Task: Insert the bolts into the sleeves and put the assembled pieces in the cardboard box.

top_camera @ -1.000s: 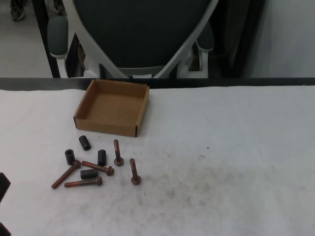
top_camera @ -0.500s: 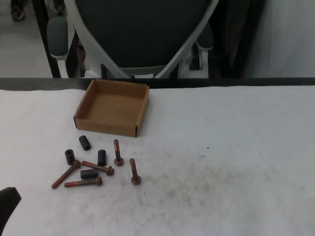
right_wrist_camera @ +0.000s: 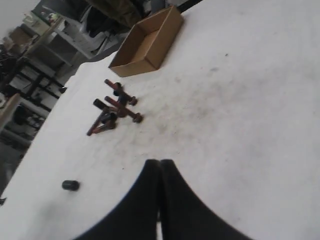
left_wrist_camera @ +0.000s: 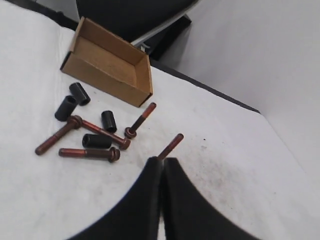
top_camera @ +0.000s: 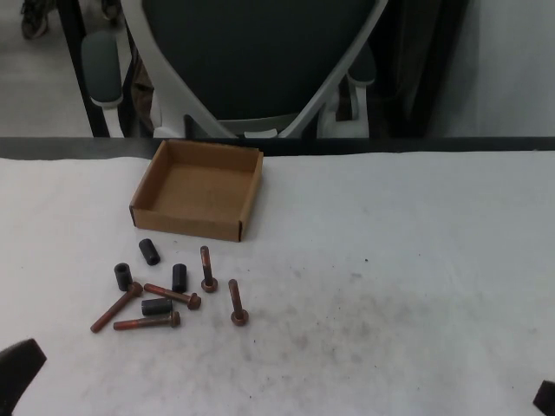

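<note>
- Since a second ago, a dark arm part (top_camera: pixel 19 373) has risen into the high view's near left corner. Another dark tip (top_camera: pixel 546 397) has come in at the near right corner. The parts on the bench have not shifted.
- My left gripper (left_wrist_camera: pixel 161 165) hangs over the white cloth (top_camera: pixel 390 260) just short of the pile, its fingers pressed together on nothing.
- My right gripper (right_wrist_camera: pixel 160 166) is also pressed together and empty, well apart from the pile, over bare cloth.
- Five bolts (top_camera: pixel 172 295) and four sleeves (top_camera: pixel 179 277) lie loose in a cluster just in front of the cardboard box (top_camera: pixel 186 224). None are mated yet, and nothing lies in the box.
- In the right wrist view a small dark piece (right_wrist_camera: pixel 70 185) lies alone, away from the cluster. It may be another sleeve, but I cannot be sure.
- I judge the step in hand to be the first pick. I would spread the left fingers before going down, not at the cloth.
- The outer bolt (top_camera: pixel 235 302) looks the best first target, since it lies apart from the rest. I would pinch across its shank near the head, leaving the other end free for a sleeve.
- For the other arm, the far sleeve (top_camera: pixel 149 251) nearest the box lies clear of its neighbours.
- I would leave the middle of the pile for later. Pieces lie close there and a nudge would likely roll them.
</note>
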`<state>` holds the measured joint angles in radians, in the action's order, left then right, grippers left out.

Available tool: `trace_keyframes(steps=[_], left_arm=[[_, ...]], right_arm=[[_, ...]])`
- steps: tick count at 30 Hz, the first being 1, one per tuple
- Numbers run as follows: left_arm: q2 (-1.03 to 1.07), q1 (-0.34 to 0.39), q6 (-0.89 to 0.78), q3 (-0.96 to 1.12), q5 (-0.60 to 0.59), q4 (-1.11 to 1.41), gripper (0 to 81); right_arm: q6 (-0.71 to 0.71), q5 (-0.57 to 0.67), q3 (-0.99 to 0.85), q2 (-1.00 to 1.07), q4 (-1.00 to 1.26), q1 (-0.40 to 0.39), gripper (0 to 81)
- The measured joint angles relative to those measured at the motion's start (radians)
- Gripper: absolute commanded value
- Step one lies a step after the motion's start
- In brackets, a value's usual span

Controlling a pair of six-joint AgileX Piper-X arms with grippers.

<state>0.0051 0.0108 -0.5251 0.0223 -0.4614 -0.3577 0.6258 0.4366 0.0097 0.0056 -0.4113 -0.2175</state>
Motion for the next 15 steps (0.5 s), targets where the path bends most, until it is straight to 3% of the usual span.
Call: trace_keyframes(steps=[4,8,15], left_arm=[[0.056,0.0,-0.01,0.086,-0.015,-0.07,0.8],[0.188,0.0,-0.004,0.208,-0.058,-0.143,0.8],[0.575,0.0,0.171,0.468,-0.134,-0.342,0.8]], right_arm=[[0.095,0.005,-0.057,0.089,-0.043,-0.067,0.2],[0.101,0.005,-0.138,0.175,-0.107,-0.097,0.2],[-0.012,0.005,-0.429,0.464,-0.27,-0.144,0.2]])
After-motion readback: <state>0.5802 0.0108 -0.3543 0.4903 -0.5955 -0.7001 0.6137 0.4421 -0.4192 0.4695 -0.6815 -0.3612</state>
